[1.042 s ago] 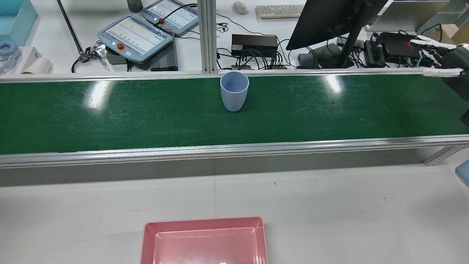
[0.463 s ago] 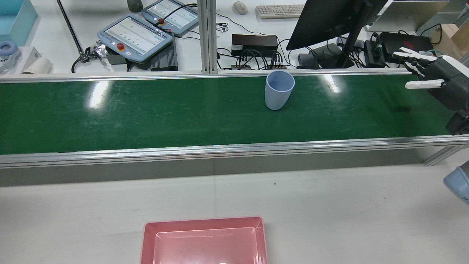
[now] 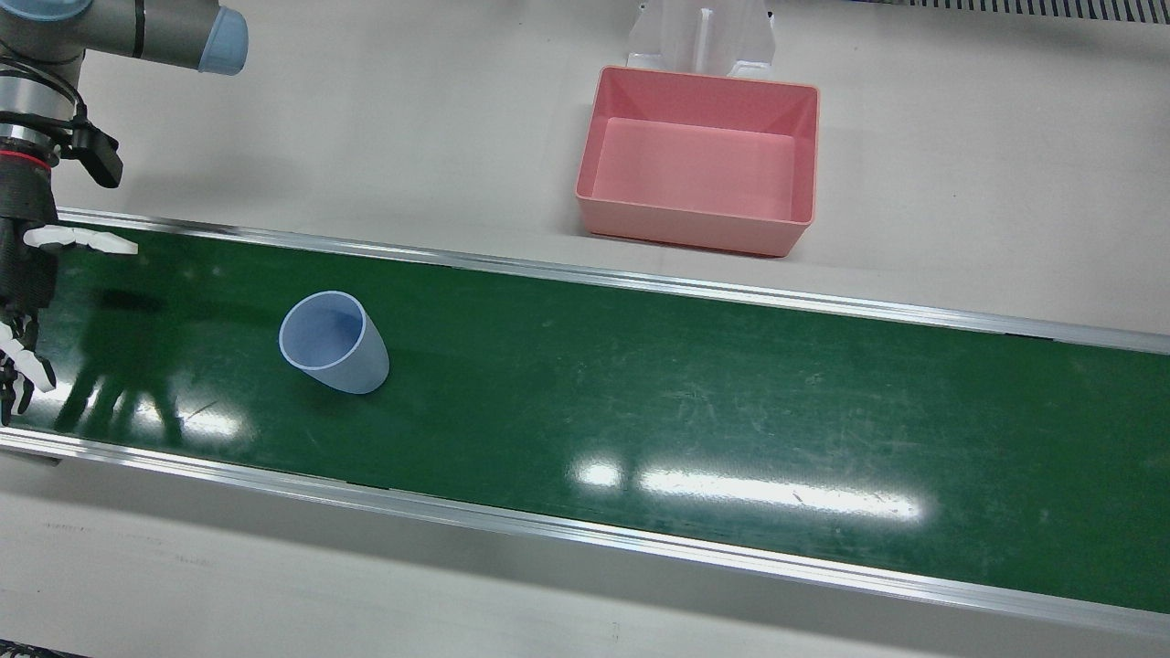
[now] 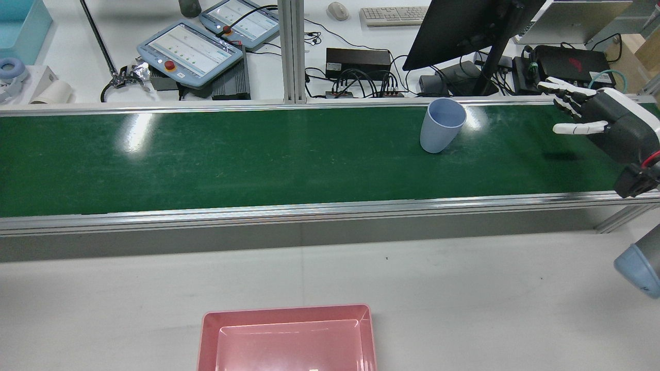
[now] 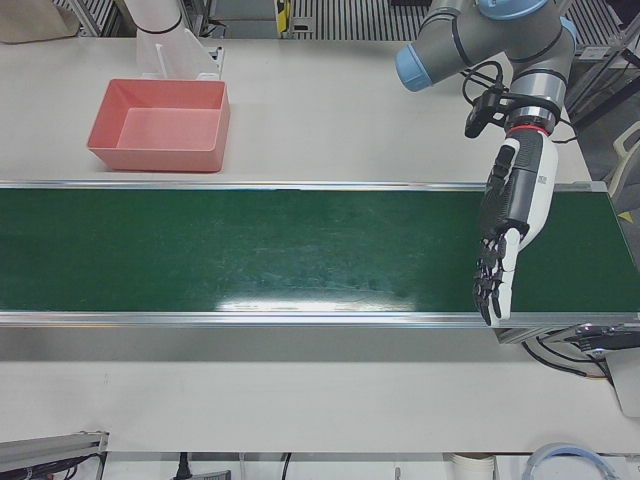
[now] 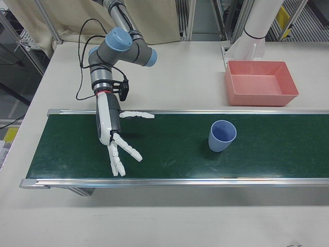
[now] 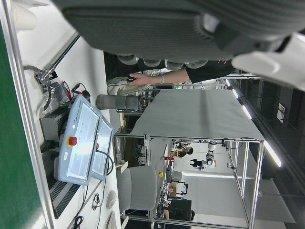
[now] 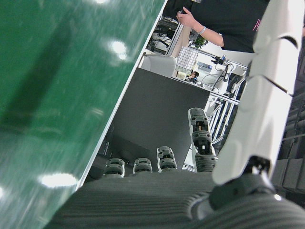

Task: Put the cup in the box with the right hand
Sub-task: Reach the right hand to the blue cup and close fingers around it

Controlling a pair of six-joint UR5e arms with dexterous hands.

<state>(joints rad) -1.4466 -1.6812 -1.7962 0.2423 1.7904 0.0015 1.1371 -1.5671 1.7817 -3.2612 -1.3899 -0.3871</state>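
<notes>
- The green conveyor belt (image 3: 640, 402) runs across the middle of the front view, from left edge to right edge.
- The pink box (image 3: 699, 160) sits on the white table (image 3: 411, 137) in the upper middle, well apart from the cup.
- The right hand (image 6: 110, 131) hovers over the belt's left end in the right-front view, fingers (image 6: 134, 115) spread, holding nothing.
- The left hand (image 5: 510, 225), at the right of the left-front view, hangs over the belt, fingers extended, empty.
- The blue cup (image 3: 334, 343) stands upright on the belt, left of centre in the front view, apart from the right hand.
</notes>
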